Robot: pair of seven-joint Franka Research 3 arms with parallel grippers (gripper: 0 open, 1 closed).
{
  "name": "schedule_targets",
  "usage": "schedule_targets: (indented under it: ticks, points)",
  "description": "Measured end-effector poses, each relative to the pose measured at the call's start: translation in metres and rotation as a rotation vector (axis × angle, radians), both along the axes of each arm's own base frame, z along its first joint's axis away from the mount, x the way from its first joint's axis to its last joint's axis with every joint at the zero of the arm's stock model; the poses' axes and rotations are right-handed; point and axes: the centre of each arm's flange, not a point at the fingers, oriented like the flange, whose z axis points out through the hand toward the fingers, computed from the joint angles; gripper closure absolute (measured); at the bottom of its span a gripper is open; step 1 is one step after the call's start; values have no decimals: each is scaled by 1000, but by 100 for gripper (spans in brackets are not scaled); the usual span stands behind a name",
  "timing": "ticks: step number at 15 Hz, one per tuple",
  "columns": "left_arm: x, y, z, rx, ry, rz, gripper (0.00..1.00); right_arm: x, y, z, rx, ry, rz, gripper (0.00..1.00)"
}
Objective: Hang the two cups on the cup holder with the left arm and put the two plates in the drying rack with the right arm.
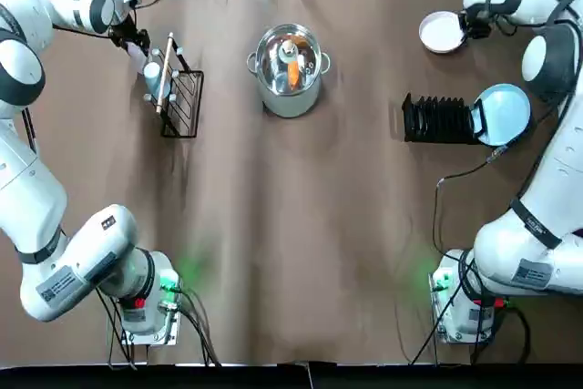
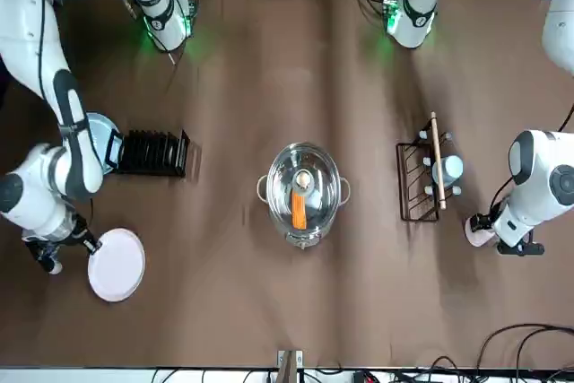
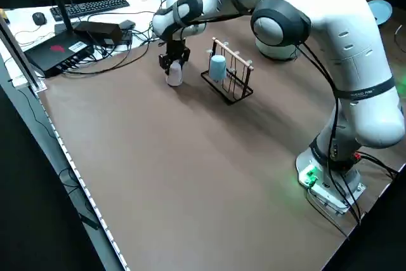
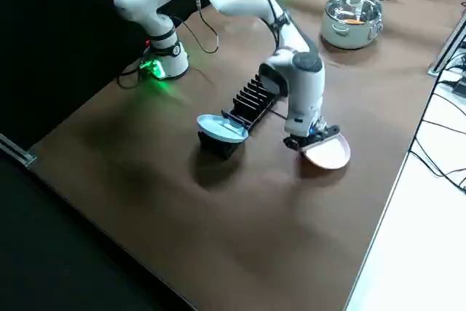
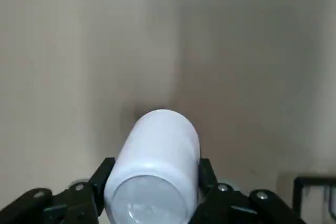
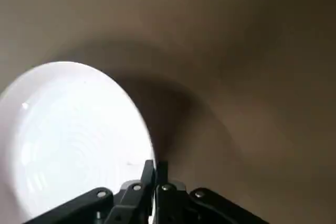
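The left arm's dark two-finger gripper has its jaws clamped on the sides of a small whitish-translucent plastic cup, one finger against either side. The cup is held just beyond the fingertips, above the brown-covered table.

Near these jaws, on the side toward the middle of the table, stands the small black wire-frame cup holder with a pale wooden bar and white-tipped pegs. A light blue plastic cup with a white rim hangs on it, on the side that faces the left gripper's arm.

The right arm's dark two-finger gripper has its jaws pressed nearly together, pinching the edge of a small round white plate. Most of the plate sticks out from the fingertips, over the table and touching nothing else that can be made out.

Near those jaws, back toward the robot's bases, lies the long low black drying rack with upright slots. A small round light blue plate sits at its outer end, away from the pot.

Well apart from both pairs of jaws, between them, stands a steel pot with a glass lid and an orange object inside.
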Motion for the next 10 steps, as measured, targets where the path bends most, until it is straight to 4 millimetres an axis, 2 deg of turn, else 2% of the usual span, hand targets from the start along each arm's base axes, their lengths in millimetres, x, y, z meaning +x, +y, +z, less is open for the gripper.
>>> schedule_targets:
  ticks: [3,4,7,10]
  points:
    - [6,-14,29,-11,-13,72,31,-3,10,50,-63,58,153,97]
    - [8,-25,62,-20,15,141,31,-11,12,78,-114,126,269,97]
    - [4,-42,115,-27,59,257,31,-25,9,114,-144,212,449,97]
    - [-4,-59,151,-26,75,331,31,-41,-2,149,-214,309,619,97]
